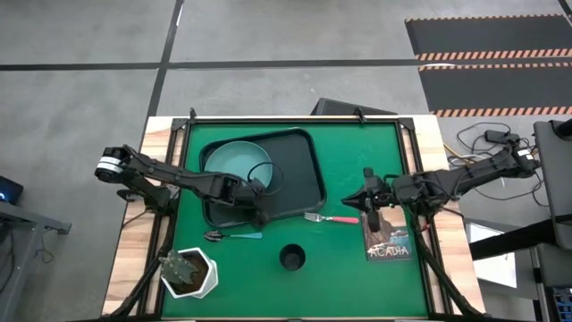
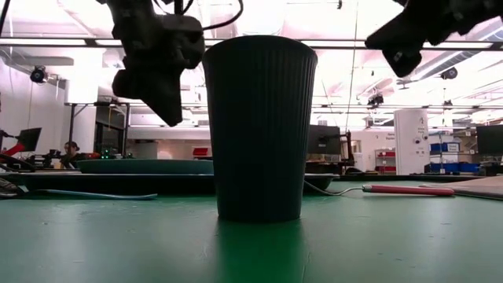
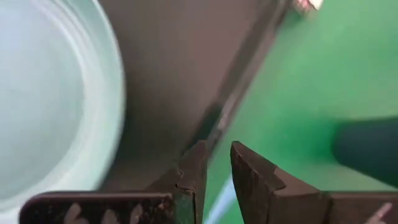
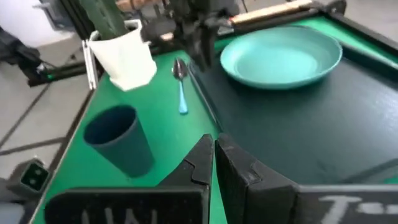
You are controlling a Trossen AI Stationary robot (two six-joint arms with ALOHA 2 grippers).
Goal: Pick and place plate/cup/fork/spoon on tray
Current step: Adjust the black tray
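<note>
The teal plate (image 1: 234,161) lies flat in the far left part of the black tray (image 1: 299,179). My left gripper (image 1: 261,199) hangs above the tray's near right rim (image 3: 217,118), beside the plate, its fingers a little apart with nothing between them (image 3: 217,171). The pink-handled fork (image 1: 331,218) lies on the green mat just right of the tray's near corner. The blue-handled spoon (image 1: 232,236) lies in front of the tray. The dark cup (image 1: 292,258) stands upright near the front edge. My right gripper (image 1: 356,199) is shut, raised above the mat over the fork's handle end.
A white pot with a plant (image 1: 189,273) stands at the front left corner. A book (image 1: 389,241) lies on the mat's right side, under my right arm. The mat is bare between tray and book, except for the fork, and along the far right.
</note>
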